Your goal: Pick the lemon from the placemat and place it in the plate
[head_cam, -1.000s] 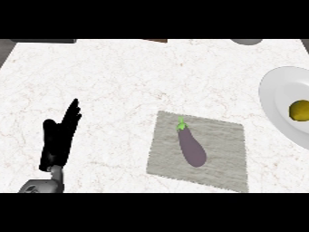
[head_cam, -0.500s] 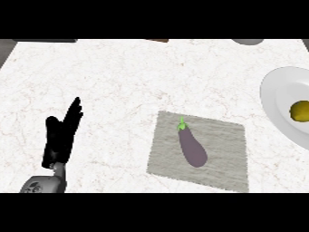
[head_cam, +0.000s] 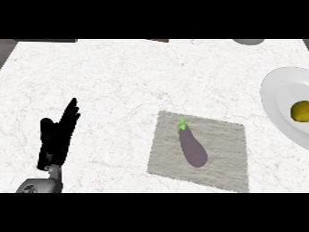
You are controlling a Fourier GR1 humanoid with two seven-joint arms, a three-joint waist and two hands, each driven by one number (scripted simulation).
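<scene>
Resting unchanged: lemon (head_cam: pixel 304 111) in plate (head_cam: pixel 282 93); left robot hand (head_cam: pixel 56 138) still open.

**What sits on the counter**

You have a white marbled counter (head_cam: pixel 117 77). A grey placemat (head_cam: pixel 227 154) lies toward its near edge, right of centre. A white plate (head_cam: pixel 284 97) rests at the right edge. A grey round object (head_cam: pixel 249 41), cut off, sits at the far edge near the right corner.
</scene>
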